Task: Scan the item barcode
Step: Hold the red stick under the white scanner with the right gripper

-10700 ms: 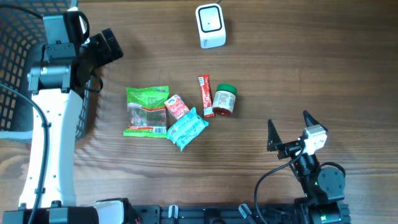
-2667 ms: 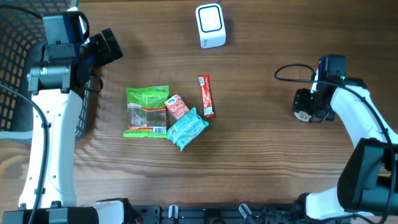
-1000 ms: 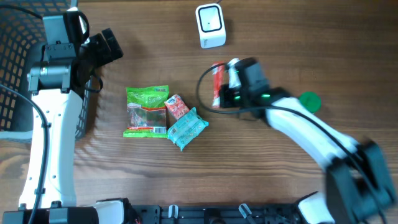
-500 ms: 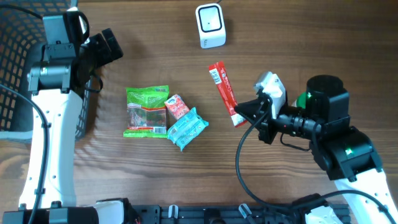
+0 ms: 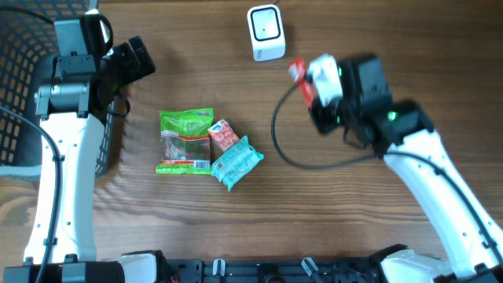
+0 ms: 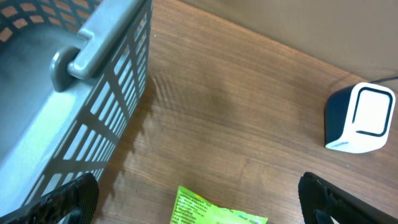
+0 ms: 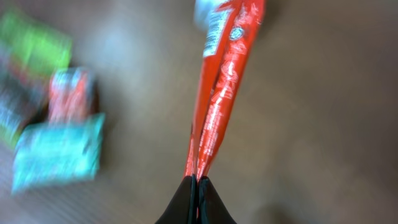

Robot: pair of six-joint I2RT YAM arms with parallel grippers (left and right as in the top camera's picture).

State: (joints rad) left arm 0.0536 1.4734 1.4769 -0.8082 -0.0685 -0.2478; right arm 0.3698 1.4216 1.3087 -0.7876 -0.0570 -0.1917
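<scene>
The item is a long red stick packet (image 7: 219, 93), pinched at its lower end by my right gripper (image 7: 196, 185), which is shut on it. A white printed patch sits at the packet's far end, too blurred to read. In the overhead view the packet's tip (image 5: 296, 70) pokes out of the right gripper (image 5: 309, 88), just right of and below the white scanner (image 5: 266, 33). My left gripper (image 6: 196, 204) stands wide open and holds nothing, up at the far left (image 5: 132, 58). The scanner (image 6: 362, 118) also shows at the right of the left wrist view.
A green snack bag (image 5: 185, 140), a small red packet (image 5: 223, 134) and a teal packet (image 5: 236, 162) lie together mid-table. The green bag's corner (image 6: 214, 211) lies below the left gripper. A grey mesh basket (image 5: 20, 86) stands at the far left edge, next to the left arm.
My right arm has swung up and to the left with the red stick packet, bringing it from mid-table to beside the scanner. The left arm has not moved.
</scene>
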